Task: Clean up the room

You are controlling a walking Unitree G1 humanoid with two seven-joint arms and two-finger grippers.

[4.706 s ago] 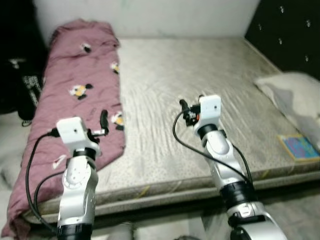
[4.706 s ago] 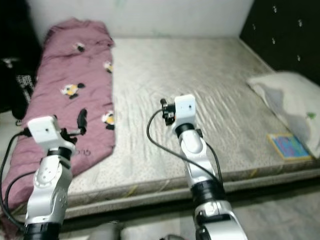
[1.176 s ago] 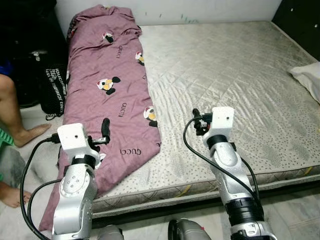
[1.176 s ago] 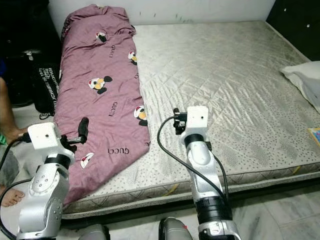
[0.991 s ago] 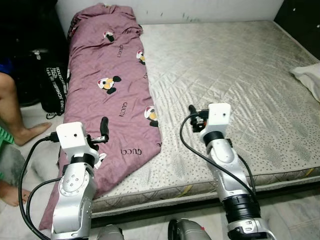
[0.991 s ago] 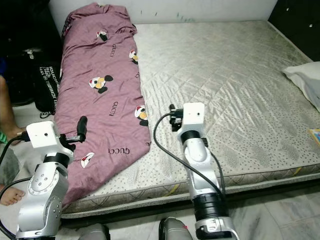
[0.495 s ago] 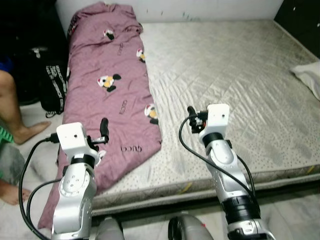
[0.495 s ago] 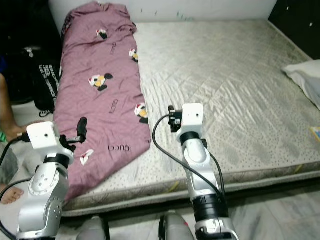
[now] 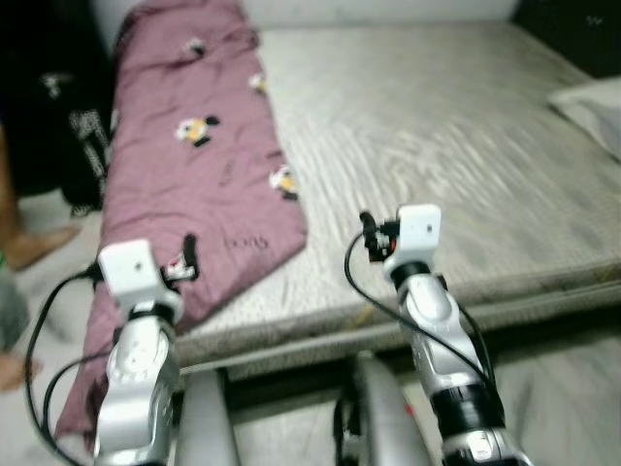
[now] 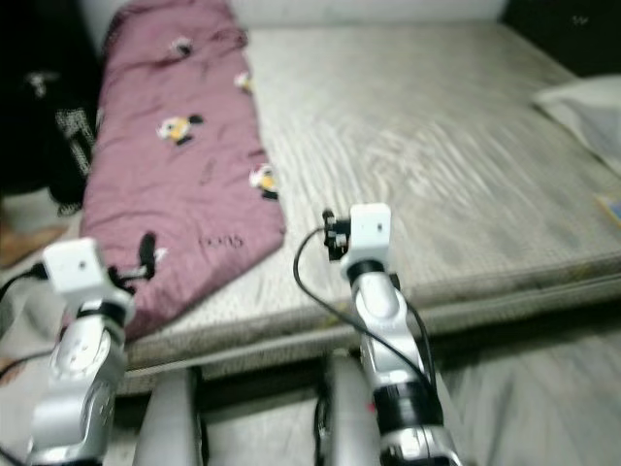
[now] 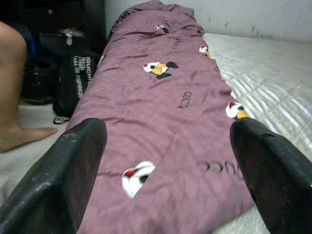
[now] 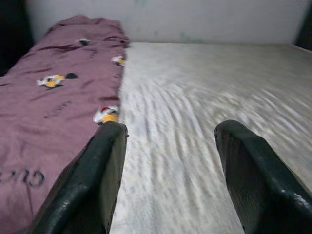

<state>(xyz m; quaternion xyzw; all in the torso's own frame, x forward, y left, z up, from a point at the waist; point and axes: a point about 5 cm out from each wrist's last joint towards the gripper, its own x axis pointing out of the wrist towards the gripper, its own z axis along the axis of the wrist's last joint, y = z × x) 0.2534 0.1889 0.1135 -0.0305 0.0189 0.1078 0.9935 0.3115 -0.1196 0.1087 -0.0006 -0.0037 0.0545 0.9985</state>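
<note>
A maroon blanket (image 9: pixel 194 146) printed with cartoon figures lies along the left side of a grey mattress (image 9: pixel 437 136), its near end drooping over the bed's front edge. My left gripper (image 9: pixel 187 254) hovers open above that near end, and its wrist view looks along the blanket (image 11: pixel 161 112) between wide-spread fingers (image 11: pixel 73 170). My right gripper (image 9: pixel 367 236) is held open over the mattress's front edge, just right of the blanket's corner. Its wrist view has the blanket (image 12: pixel 53 97) on one side and bare mattress (image 12: pixel 195 97) ahead. Neither gripper holds anything.
A white pillow (image 9: pixel 592 107) lies at the mattress's far right. A person's bare leg (image 11: pixel 12 87) and a black bag (image 11: pixel 73 78) are on the floor left of the bed. Grey floor (image 9: pixel 563 388) runs along the bed's front. The eye views are blurred.
The whole picture has shifted and blurred, so the camera has moved; more floor shows before the bed. Both arms keep the same pose, grippers still open.
</note>
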